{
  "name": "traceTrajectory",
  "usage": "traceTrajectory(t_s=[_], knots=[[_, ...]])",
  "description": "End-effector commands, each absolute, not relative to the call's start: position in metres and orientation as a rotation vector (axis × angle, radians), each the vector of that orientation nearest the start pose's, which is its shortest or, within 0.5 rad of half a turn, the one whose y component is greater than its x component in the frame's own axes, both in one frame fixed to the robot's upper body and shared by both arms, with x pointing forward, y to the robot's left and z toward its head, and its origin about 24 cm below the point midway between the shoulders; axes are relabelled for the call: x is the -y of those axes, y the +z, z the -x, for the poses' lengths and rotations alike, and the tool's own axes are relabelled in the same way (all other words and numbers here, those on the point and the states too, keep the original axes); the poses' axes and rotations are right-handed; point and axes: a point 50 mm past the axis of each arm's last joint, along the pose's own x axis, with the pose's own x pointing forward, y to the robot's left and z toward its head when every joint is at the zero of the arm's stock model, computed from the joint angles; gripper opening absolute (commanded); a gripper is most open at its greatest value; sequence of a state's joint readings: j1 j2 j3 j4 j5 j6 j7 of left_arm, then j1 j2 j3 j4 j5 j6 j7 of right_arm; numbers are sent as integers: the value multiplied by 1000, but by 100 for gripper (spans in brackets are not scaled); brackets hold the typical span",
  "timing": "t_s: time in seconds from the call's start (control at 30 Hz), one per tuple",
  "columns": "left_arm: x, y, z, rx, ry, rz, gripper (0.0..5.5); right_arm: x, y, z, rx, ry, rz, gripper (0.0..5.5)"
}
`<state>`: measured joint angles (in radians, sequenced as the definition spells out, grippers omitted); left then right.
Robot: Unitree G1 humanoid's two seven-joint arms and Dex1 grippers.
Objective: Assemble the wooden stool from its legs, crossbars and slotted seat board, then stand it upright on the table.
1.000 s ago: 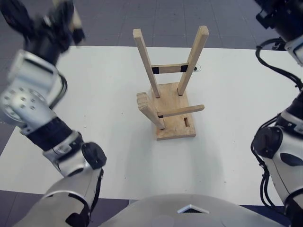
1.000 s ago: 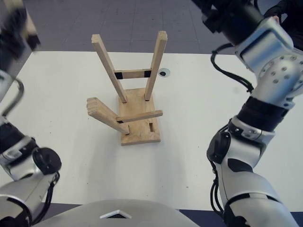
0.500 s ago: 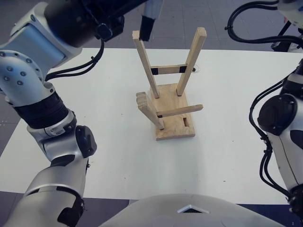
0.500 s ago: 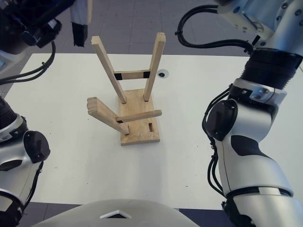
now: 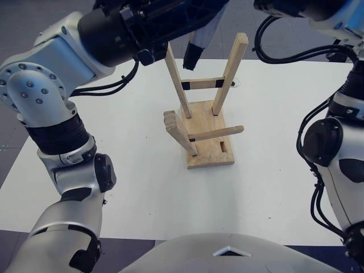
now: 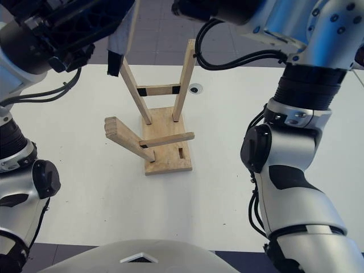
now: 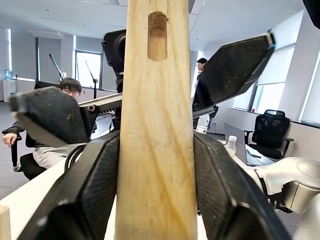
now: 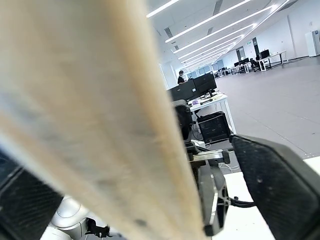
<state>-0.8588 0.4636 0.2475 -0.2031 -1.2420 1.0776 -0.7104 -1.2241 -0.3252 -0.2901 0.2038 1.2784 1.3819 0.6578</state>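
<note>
Pinching a loose leg [image 7: 157, 125] on both sides, left gripper [image 7: 156, 160] holds it roughly upright. Right gripper [image 7: 145, 92] is spread either side of the same leg, not closed on it. Both are high over the far end of the stool [image 5: 202, 85], which sits upside down on the table [image 5: 284, 114]. An empty slot [image 5: 224, 146] shows at the near right corner of the seat board [image 5: 205, 152], under the free end of a crossbar [image 5: 219, 133]. Likely next: right gripper closes on the leg, then left gripper lets go.
</note>
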Motion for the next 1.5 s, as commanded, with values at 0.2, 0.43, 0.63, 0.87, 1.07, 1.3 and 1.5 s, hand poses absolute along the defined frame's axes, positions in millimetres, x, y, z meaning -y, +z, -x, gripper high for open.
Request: traceTrajectory(t_s=[0.2,0.43,0.63,0.87,1.07,1.3,1.5], knots=[[-130,293,-261,135,-1503,325,206,95,326,-287,-175,1717,-500,364],[-134,295,-260,182,-1487,357,206,103,325,-294,-148,1658,-508,286],[-135,291,-260,188,-1470,380,206,105,326,-295,-129,1662,-512,239],[-139,280,-257,131,-1498,377,206,115,329,-273,-107,1870,-446,238],[-135,280,-253,128,-1510,366,206,112,325,-270,-116,1872,-351,238],[-128,284,-251,122,-1514,362,206,108,328,-274,-101,1820,-339,238],[-130,289,-248,128,-1524,391,328,114,333,-287,-51,1705,-384,209]])
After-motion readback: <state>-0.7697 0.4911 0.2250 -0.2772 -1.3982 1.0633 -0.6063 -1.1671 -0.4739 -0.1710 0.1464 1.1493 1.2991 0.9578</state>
